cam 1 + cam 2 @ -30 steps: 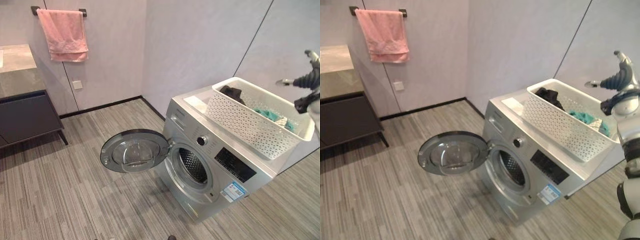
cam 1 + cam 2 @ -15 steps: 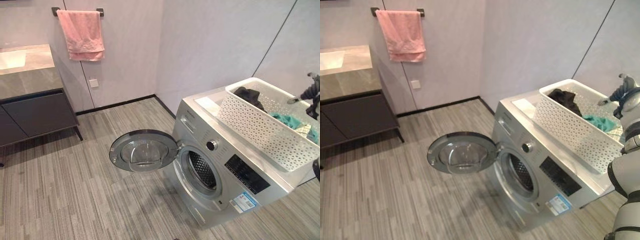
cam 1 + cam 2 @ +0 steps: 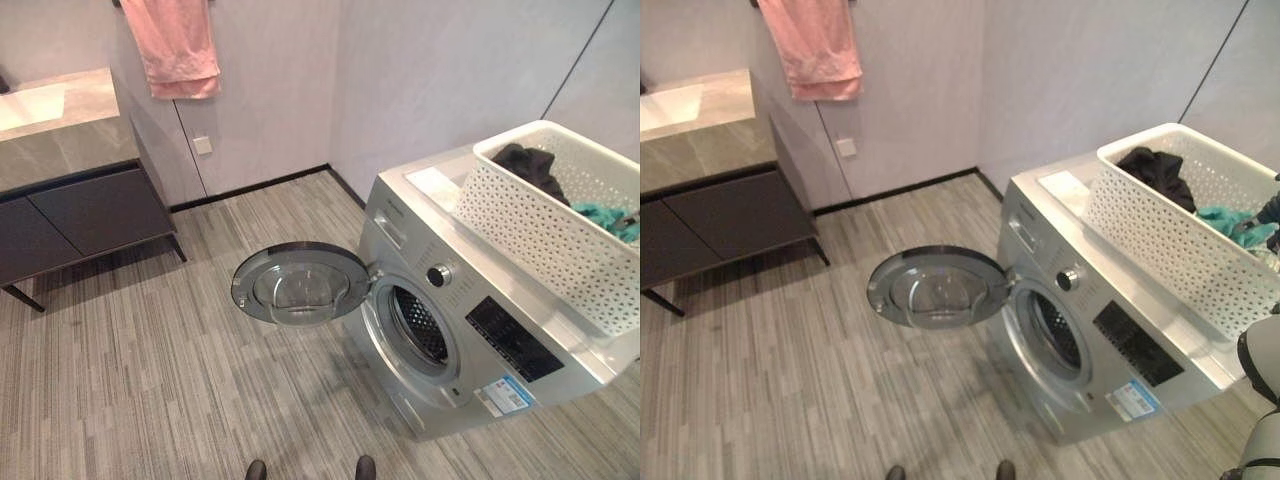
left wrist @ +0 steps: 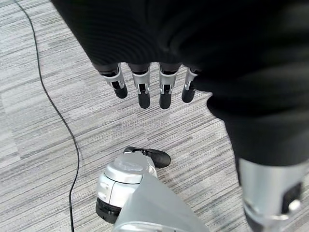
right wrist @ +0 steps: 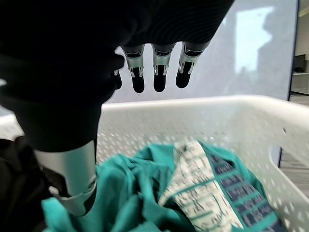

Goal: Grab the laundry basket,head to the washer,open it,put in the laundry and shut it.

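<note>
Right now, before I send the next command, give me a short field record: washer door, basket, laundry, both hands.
washer door: swung fully open, drum opening clear
basket: white, resting on top of the washer
laundry: dark garment and teal garment lie in the basket, none in the drum
right hand: open, hovering over the teal garment, holding nothing
left hand: open, empty, hanging over the floor

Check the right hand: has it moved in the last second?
Yes. The right hand came down: it was above the basket's far rim and now hangs inside it, over the teal cloth.
</note>
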`<state>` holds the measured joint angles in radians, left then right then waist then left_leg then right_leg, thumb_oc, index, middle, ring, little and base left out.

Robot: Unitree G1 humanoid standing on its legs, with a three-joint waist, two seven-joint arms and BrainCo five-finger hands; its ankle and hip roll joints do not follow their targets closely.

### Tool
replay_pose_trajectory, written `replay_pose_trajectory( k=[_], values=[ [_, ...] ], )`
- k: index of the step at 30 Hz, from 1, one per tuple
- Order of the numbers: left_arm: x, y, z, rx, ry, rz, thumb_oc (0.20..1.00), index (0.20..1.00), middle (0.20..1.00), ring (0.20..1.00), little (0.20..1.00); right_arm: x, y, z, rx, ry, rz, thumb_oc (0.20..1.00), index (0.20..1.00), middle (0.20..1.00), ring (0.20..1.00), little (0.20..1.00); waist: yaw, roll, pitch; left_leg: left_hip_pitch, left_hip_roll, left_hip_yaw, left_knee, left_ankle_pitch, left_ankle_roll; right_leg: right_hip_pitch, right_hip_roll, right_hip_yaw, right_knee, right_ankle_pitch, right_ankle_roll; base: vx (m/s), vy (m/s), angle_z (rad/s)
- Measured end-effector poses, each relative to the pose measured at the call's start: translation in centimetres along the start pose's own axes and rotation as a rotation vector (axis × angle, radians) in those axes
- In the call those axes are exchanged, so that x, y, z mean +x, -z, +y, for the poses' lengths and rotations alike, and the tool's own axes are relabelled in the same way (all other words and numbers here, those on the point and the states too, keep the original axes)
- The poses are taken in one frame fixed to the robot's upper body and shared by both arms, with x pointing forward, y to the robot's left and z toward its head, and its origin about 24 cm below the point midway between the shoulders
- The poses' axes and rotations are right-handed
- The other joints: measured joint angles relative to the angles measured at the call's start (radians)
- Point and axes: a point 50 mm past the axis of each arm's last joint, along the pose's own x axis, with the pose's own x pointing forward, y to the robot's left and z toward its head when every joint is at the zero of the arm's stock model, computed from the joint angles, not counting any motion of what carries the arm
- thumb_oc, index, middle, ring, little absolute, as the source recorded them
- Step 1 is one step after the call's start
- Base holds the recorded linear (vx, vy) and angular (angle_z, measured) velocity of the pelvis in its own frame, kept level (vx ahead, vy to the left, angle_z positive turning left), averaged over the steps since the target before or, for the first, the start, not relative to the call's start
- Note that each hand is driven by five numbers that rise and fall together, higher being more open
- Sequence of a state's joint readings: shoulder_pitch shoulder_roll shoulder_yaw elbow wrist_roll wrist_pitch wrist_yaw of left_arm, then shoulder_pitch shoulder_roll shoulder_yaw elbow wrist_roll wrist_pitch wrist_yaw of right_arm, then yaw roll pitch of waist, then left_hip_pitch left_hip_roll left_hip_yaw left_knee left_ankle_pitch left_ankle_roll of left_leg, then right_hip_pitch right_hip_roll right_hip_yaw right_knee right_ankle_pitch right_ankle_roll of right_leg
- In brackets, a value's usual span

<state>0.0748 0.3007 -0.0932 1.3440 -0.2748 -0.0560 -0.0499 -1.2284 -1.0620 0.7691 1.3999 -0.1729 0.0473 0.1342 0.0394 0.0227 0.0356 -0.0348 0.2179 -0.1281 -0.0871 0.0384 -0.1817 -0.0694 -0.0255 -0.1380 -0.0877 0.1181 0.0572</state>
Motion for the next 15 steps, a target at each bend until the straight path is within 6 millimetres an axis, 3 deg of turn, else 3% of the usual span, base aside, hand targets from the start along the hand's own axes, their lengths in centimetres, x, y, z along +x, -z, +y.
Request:
replay_pose_trajectory(
  k=[7,15],
  values=[
    [0.1,-0.9,-0.2,0.0,0.011,-0.024,1.0,1.0,1.0,1.0,1.0,0.0,1.0,0.4,0.003,-0.051,0.039,1.0,1.0,1.0,1.0,1.0,-0.001,-0.003,0.014,0.002,0.011,-0.026,-0.001,0.004,-0.008,0.018,0.01,-0.022,-0.008,-0.009,-0.005,0.06,-0.051,0.09],
    [0.0,-0.3,-0.3,-0.001,0.035,-0.017,1.0,1.0,1.0,1.0,1.0,-0.1,3.1,1.4,0.001,-0.1,0.101,1.0,1.0,1.0,1.0,1.0,0.012,0.012,0.032,-0.014,0.025,-0.059,-0.003,0.004,-0.009,0.031,0.022,-0.062,-0.008,-0.024,-0.013,0.03,-0.035,0.14]
  ],
)
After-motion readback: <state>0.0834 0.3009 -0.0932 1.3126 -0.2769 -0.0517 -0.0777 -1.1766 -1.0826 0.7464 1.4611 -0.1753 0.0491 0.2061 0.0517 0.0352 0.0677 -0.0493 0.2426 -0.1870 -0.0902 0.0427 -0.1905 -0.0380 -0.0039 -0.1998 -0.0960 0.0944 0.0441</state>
